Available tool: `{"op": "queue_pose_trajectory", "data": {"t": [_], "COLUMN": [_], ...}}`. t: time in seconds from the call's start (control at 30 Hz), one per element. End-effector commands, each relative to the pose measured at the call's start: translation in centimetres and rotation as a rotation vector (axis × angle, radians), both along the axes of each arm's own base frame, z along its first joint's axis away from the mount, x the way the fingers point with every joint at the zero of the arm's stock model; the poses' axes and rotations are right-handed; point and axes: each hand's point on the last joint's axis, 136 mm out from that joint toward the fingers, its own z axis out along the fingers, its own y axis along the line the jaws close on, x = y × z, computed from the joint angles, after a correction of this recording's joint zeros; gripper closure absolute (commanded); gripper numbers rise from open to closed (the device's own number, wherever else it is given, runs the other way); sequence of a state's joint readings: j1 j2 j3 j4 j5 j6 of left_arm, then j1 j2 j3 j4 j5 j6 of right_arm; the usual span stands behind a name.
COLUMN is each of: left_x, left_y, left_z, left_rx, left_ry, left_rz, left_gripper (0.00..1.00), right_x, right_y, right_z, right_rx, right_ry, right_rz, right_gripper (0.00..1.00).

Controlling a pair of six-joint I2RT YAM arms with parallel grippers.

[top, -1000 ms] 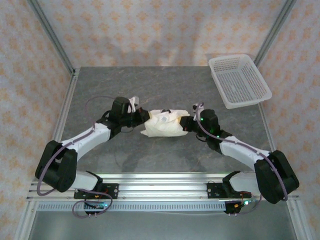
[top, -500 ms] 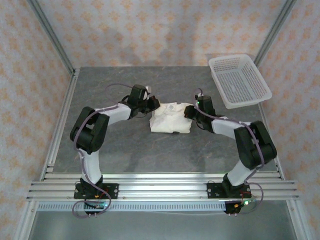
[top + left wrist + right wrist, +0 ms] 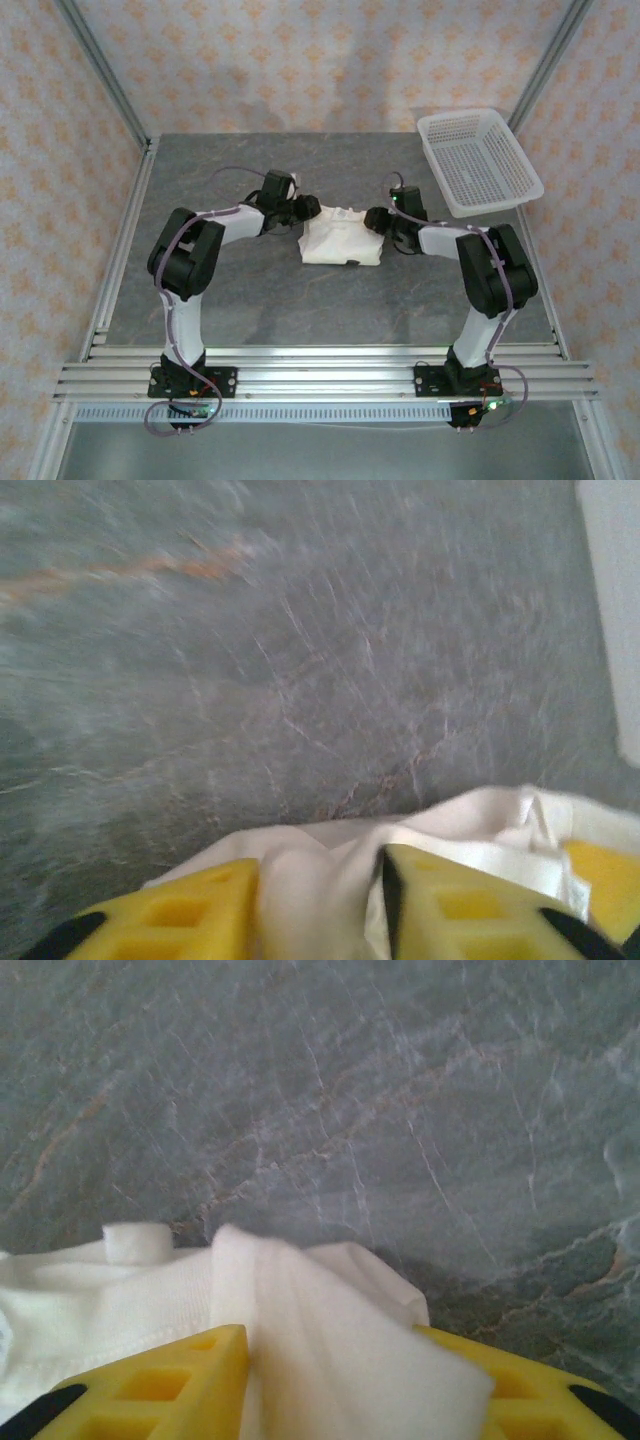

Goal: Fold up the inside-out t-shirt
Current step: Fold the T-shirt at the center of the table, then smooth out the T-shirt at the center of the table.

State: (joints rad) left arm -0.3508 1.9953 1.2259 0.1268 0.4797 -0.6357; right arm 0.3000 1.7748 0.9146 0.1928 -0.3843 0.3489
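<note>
Left gripper (image 3: 306, 210) and right gripper (image 3: 376, 219), set at opposite side edges of a plain white cotton t-shirt (image 3: 340, 242).
Both pairs of yellow fingers (image 3: 180, 915) stand parted, with white cloth lying between them. The shirt lies folded into a compact rectangle mid-table on the grey stone-patterned tabletop (image 3: 300, 310). A white plastic mesh basket (image 3: 480, 160) sits at the far right corner, well apart.

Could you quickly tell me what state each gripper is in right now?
Left gripper: jaws apart, t-shirt cloth lying loose between them; open.
Right gripper: jaws wide apart around a t-shirt fold; open.
</note>
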Motion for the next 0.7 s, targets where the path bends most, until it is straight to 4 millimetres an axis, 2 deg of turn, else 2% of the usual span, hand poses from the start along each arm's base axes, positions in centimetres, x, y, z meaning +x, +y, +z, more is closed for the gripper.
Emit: {"op": "queue_pose_trajectory", "data": {"t": [0.0,0.07,0.13,0.2,0.27,0.33,0.43,0.57,0.63,0.67], "left_x": [0.9,0.1,-1.3,-3.3,-5.5,-7.7,-9.4,-10.3,-10.9,-11.2], "left_y": [1.8,2.5,2.6,2.0,0.2,-2.4,-4.0,-3.8,-3.3,-3.0], "left_z": [6.5,8.4,10.0,11.1,10.6,9.2,6.2,0.4,-2.3,-3.2], "left_rx": [0.030,0.033,0.013,-0.004,-0.001,0.014,0.059,0.052,0.058,0.061], "left_ry": [-0.138,-0.177,-0.211,-0.231,-0.211,-0.171,-0.119,0.003,0.056,0.074], "left_rz": [0.032,0.041,0.039,0.017,-0.035,-0.102,-0.115,-0.058,-0.027,-0.015], "left_gripper": [0.60,0.60,0.60,0.60,0.61,0.61,0.62,0.63,0.64,0.64], "right_x": [0.9,-0.2,-1.8,-3.6,-5.6,-7.1,-7.7,-7.6,-7.8,-7.8], "right_y": [-1.2,-1.4,-0.9,0.2,2.2,3.9,3.8,1.5,1.9,2.2], "right_z": [6.0,8.4,9.9,10.1,9.4,8.0,5.2,0.1,-1.4,-1.5], "right_rx": [-0.035,0.000,0.057,0.090,0.085,0.067,0.045,-0.029,-0.038,-0.033], "right_ry": [-0.115,-0.192,-0.231,-0.211,-0.167,-0.117,-0.056,0.016,0.060,0.072], "right_rz": [-0.034,-0.032,-0.012,0.030,0.096,0.144,0.088,-0.038,-0.011,0.004], "right_gripper": [0.55,0.55,0.55,0.55,0.56,0.56,0.57,0.59,0.59,0.60]}}
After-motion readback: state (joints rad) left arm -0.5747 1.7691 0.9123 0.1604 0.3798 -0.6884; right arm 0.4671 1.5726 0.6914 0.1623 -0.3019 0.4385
